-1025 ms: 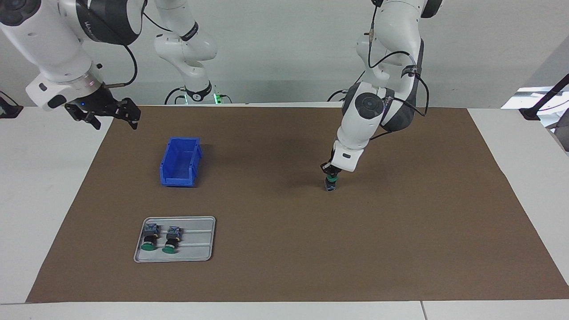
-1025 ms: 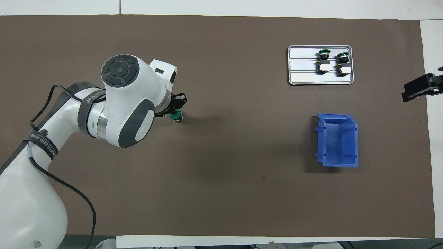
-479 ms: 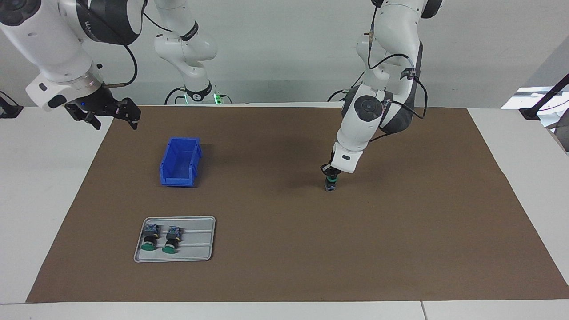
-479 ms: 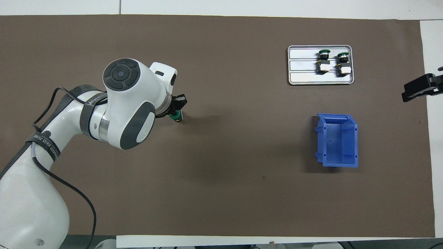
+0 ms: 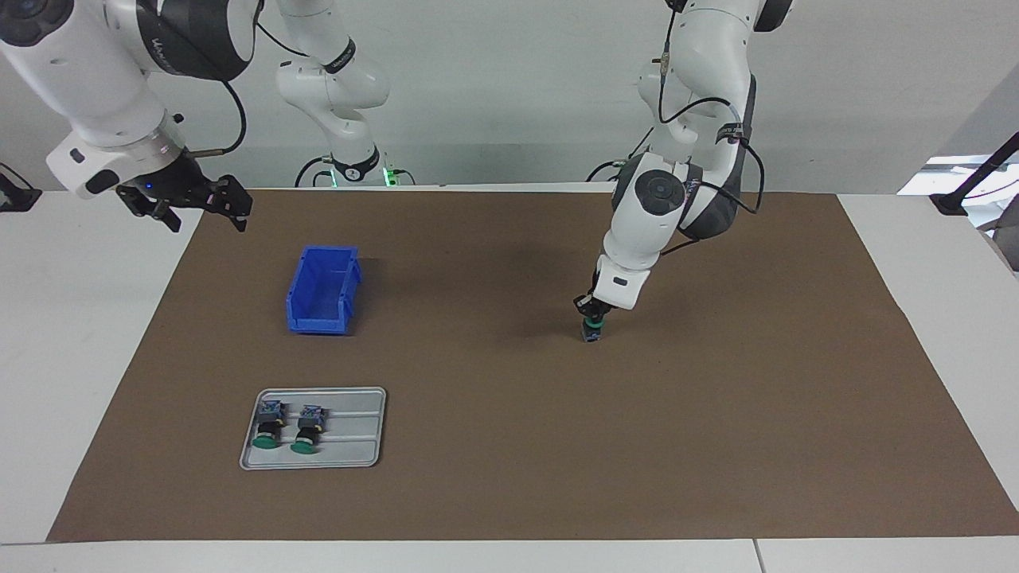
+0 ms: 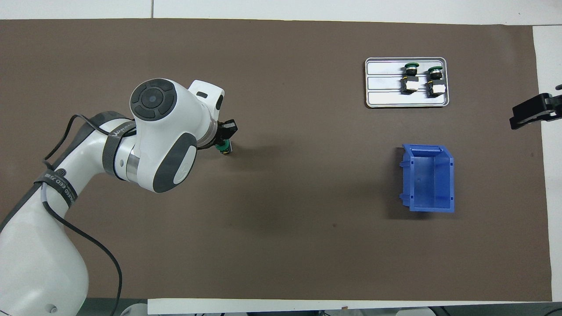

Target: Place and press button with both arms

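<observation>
The button (image 5: 591, 331) (image 6: 225, 148) stands upright on the brown mat toward the left arm's end, green cap on top. My left gripper (image 5: 592, 313) (image 6: 223, 135) points down onto it, shut, with its fingertips meeting on the cap. My right gripper (image 5: 201, 205) (image 6: 532, 113) waits open and empty in the air, over the mat's edge at the right arm's end.
A grey tray (image 5: 354, 446) (image 6: 383, 99) farther from the robots holds two more green-capped buttons (image 5: 269, 424) (image 6: 410, 78) lying on their sides. A blue bin (image 5: 322, 291) (image 6: 428, 178) stands open nearer to the robots than the tray. Two slim white arms stand at the robots' end.
The left arm's wrist and elbow shifted slightly while its gripper stayed on the button. The right arm has not moved.
</observation>
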Motion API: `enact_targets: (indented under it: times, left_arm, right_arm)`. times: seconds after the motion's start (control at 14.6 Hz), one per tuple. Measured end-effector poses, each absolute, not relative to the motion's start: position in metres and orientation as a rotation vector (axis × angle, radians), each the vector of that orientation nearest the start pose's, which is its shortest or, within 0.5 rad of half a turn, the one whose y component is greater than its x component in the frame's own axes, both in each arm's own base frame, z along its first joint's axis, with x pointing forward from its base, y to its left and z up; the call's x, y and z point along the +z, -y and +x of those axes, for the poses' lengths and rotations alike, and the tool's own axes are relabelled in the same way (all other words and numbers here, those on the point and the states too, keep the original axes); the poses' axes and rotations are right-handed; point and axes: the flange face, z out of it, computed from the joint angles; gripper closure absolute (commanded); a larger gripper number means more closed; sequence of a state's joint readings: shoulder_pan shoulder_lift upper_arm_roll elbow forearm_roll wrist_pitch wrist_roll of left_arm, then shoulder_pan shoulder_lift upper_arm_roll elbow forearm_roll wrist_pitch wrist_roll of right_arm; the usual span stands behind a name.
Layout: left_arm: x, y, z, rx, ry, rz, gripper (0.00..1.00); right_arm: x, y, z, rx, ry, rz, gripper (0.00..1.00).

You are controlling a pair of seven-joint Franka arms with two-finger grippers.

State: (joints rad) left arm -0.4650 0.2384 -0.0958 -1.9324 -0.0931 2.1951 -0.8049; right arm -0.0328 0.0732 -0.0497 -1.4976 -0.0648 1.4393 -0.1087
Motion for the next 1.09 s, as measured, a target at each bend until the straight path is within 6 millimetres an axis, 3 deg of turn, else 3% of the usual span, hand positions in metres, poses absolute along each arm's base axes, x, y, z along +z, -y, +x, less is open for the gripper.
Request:
enact_targets:
  times: [0.27, 0.55, 0.68, 0.82, 0.96, 1.09]
  left_arm:
    - [0.376, 0.324, 0.518, 0.054, 0.489, -3.203, 0.86]
    - [0.417, 0.309, 0.528, 0.018, 0.53, -3.212, 0.41]
    - [0.439, 0.296, 0.534, 0.024, 0.557, -3.204, 0.24]
    - [0.46, 0.277, 0.545, 0.038, 0.567, -3.193, 0.13]
    - [0.476, 0.244, 0.558, 0.062, 0.512, -3.189, 0.01]
    - [0.491, 0.203, 0.566, 0.079, 0.457, -3.19, 0.01]
  right_arm:
    - [0.607, 0.053, 0.56, 0.219, 0.035, -3.189, 0.0]
    - [0.607, 0.053, 0.56, 0.219, 0.035, -3.189, 0.0]
    - [0.607, 0.053, 0.56, 0.219, 0.035, -3.189, 0.0]
    - [0.607, 0.053, 0.56, 0.219, 0.035, -3.189, 0.0]
    - [0.607, 0.053, 0.56, 0.219, 0.035, -3.189, 0.0]
    - [0.607, 0.053, 0.56, 0.219, 0.035, -3.189, 0.0]
